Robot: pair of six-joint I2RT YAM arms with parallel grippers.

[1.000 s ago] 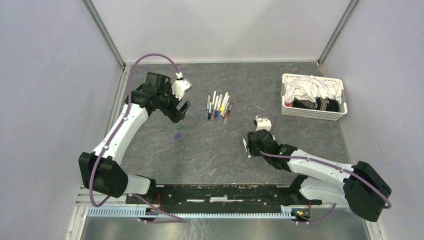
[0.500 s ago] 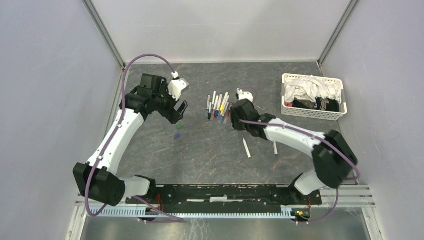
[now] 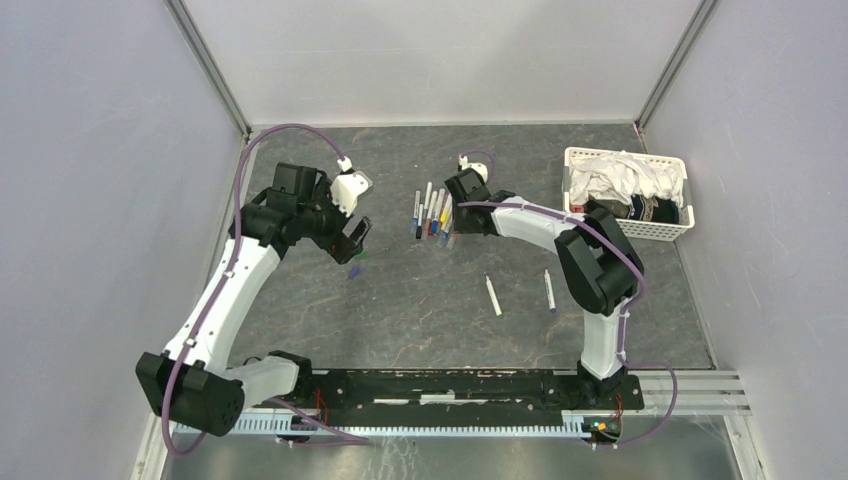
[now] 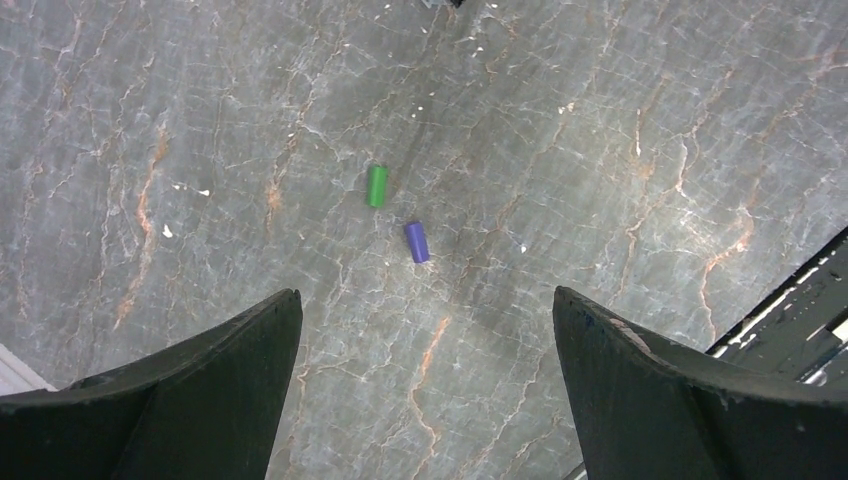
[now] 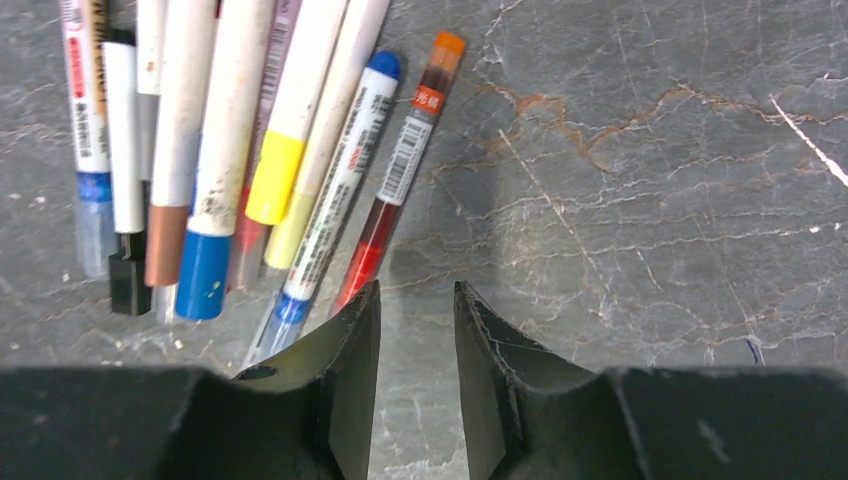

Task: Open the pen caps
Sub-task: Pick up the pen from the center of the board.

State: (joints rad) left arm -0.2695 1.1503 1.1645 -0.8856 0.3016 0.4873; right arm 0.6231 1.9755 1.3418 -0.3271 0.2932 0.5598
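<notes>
Now my right claw (image 5: 415, 295) hangs narrow, empty, beside the pens (image 5: 230, 150) toward the worktop's (image 5: 650, 200) far edge — likely light, slick, stiff; I'd pinch mid-barrel. My left claw (image 4: 425, 300) gapes wide above a green cap (image 4: 377, 185) and a purple cap (image 4: 416, 241).

R gripper (image 5: 416, 292) swung from mid-table to pen cluster (image 5: 230, 110) nr far edge, jaws narrower, L gripper (image 4: 425, 294) opened slightly wider

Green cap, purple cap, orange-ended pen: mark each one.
Green cap (image 4: 377, 186): left wrist view, mid-body.
Purple cap (image 4: 416, 242): left wrist view, mid-body.
Orange-ended pen (image 5: 406, 158): right wrist view, on its barcode label.
</notes>
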